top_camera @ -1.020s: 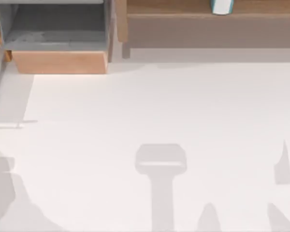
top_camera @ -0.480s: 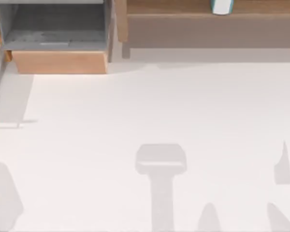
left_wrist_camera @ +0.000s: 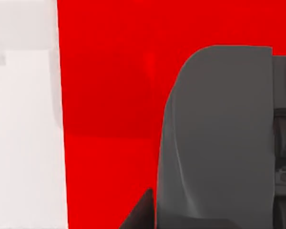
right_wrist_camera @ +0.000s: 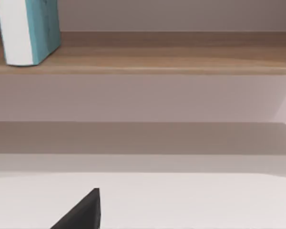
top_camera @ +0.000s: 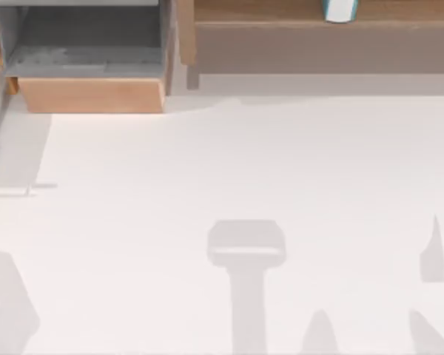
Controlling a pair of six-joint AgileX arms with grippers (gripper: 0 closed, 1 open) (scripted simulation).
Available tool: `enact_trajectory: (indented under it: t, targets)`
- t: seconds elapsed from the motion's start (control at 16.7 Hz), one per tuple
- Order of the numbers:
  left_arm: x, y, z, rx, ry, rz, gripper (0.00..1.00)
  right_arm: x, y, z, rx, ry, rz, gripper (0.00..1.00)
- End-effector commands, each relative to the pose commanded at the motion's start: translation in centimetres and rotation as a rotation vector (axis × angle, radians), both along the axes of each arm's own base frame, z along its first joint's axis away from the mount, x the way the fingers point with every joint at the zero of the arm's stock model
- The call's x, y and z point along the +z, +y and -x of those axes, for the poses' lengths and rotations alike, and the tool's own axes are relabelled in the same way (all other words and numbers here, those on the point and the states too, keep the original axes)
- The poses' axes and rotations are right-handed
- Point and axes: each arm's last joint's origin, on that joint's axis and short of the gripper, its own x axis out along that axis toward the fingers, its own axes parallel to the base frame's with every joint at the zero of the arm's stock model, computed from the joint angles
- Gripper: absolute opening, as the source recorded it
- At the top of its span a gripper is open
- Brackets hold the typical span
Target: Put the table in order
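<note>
I am seeing my left gripper (left_wrist_camera: pixel 219 143) close against something red (left_wrist_camera: pixel 109 95), perhaps holding it; its opening I cannot tell, above the table (top_camera: pixel 244 163).

A teal-and-white book (right_wrist_camera: pixel 28 31) standing on the brown wooden shelf (right_wrist_camera: pixel 171 59), white worktop (right_wrist_camera: pixel 190 200) lying below, my pincer's dark fingertip (right_wrist_camera: pixel 83 214) poking in.

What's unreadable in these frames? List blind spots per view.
- Top view: teal-and-white object on the shelf is cut by the upper edge, identity unclear.
- Left wrist view: a red surface close to the camera, cut off on all sides but the left, identity unclear; left tool partly cropped, opening unreadable.
- Right wrist view: right tool shows one dark tip, rest cropped.
</note>
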Motion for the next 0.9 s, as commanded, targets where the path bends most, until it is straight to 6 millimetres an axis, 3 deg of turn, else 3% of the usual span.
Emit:
enact_trajectory:
  t: [0.6,0.9]
  targets:
    - [1.1,-1.2,-1.9,-0.169,-0.153,-0.037,0.0,0.0,0.0,0.0,0.0,0.0,0.0,1.0]
    - [1.3,-1.0,-2.0,-0.164,-0.16,-0.051,0.0,0.0,0.0,0.0,0.0,0.0,0.0,1.0]
